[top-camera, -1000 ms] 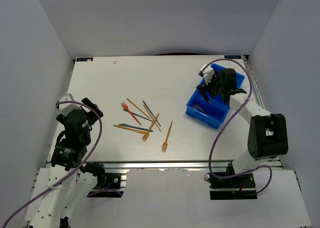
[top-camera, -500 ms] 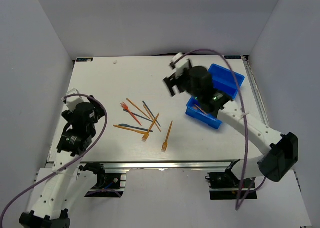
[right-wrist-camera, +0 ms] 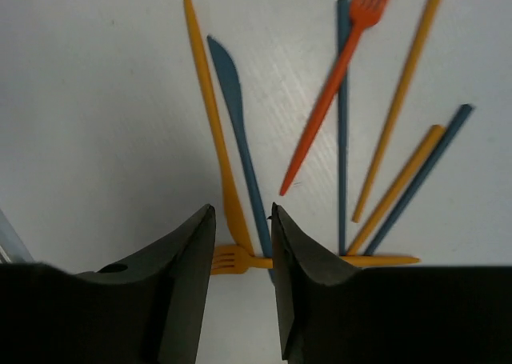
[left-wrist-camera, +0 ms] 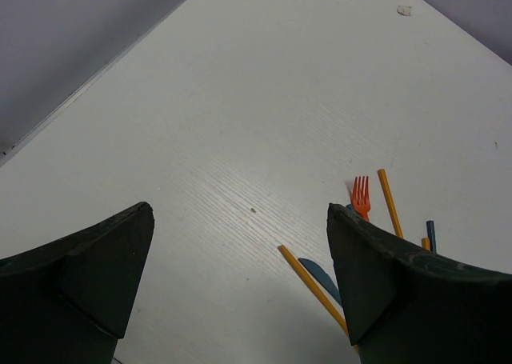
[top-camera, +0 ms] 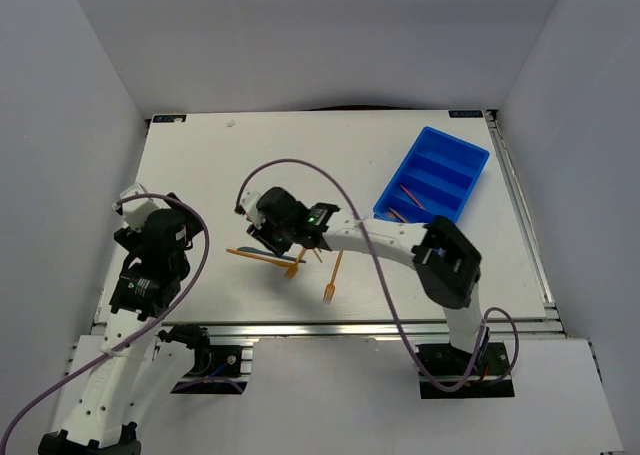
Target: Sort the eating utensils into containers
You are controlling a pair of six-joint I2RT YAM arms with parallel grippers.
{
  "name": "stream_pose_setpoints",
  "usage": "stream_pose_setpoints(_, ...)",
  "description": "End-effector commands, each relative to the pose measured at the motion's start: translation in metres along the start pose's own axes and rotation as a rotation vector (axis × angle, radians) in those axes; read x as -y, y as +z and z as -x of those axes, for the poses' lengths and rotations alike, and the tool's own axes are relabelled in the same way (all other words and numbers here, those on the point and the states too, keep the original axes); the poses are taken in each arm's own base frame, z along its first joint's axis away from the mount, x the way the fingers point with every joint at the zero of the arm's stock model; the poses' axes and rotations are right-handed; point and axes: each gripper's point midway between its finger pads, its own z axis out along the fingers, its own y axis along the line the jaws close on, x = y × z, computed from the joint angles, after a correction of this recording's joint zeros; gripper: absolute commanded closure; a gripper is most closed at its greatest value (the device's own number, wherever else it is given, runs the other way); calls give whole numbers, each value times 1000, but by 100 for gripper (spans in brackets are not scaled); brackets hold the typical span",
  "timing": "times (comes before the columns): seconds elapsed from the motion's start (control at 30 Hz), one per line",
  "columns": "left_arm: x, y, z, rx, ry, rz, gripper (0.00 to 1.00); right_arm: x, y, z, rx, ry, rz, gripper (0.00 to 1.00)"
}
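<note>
Well left of the blue tray [top-camera: 452, 163], my right gripper [right-wrist-camera: 242, 220] is still above an orange stick [right-wrist-camera: 210, 108] and blue knife [right-wrist-camera: 236, 116], jaws nearly together; they grip nothing yet. Farther left, my left gripper [left-wrist-camera: 238, 220] stands wide apart.

The top camera looks down on the whole white tabletop [top-camera: 200, 165] from behind the arms. The left wrist camera slants forward past the left end effector [left-wrist-camera: 238, 220]. The right wrist camera faces down, close, past the right end effector [right-wrist-camera: 242, 220]. All share the thin orange plastic utensils [right-wrist-camera: 206, 84] ahead.

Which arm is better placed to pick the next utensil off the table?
Right. The right end effector is over the utensil pile, above an orange stick. The left end effector hangs open, short of it.
</note>
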Motion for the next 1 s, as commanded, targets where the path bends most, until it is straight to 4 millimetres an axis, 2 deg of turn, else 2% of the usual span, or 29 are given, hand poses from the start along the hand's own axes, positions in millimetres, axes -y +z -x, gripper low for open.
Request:
stream_pose_setpoints(0.0,-4,-1,7,16,-15,29,2,-2,6,3,-64,-10,-16,60)
stream_pose_setpoints(0.03,-4,-2,7,16,-15,27,2,-5,17,1,-85,-15,-13,61)
stream_pose_setpoints(0.2,-1,-1,6,9,-9,11,2,-8,39,-3,-135,-47,-56,63)
stream_pose_setpoints(0.23,-1,-1,5,6,-4,11,2,-8,46,-10,-157,-56,-58,63)
stream_pose_setpoints(0.3,0,-1,5,6,-5,6,2,-6,47,-10,-172,-70,-68,65)
stream_pose_setpoints(0.53,3,-1,4,2,-1,-13,2,-3,43,-34,-231,-121,-43,67)
stream_pose_setpoints(0.97,4,-1,4,0,-1,-18,2,8,49,-73,-319,-116,-11,65)
